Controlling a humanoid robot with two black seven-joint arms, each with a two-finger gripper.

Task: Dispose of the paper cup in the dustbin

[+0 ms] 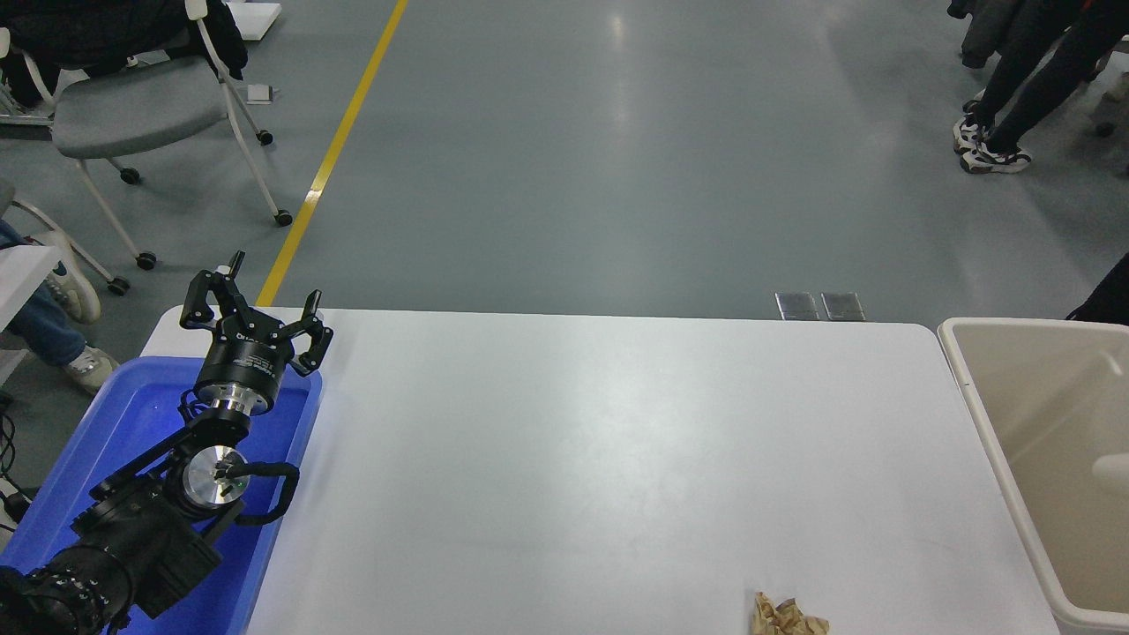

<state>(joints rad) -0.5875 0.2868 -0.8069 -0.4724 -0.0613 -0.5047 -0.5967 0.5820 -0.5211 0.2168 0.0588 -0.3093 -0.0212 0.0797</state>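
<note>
Head view: one dustbin (970,388), one paper cup (1113,472) inside, left gripper (256,317) fingers wide.

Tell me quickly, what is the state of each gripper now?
Left gripper: open, holding nothing, parked over the blue tray.
Right gripper: not in view.

Dustbin (988,414) cut off by right and bottom edges; only its left wall and part of the inside show. Pale rounded shape inside it at the right edge, prob. the paper cup (1113,474), mostly out of frame. Brown paper wad (788,617) clipped by bottom edge. Left arm's lower section runs off bottom-left corner, hiding part of blue tray (97,441). Person (1023,79) top right shows legs only.
</note>
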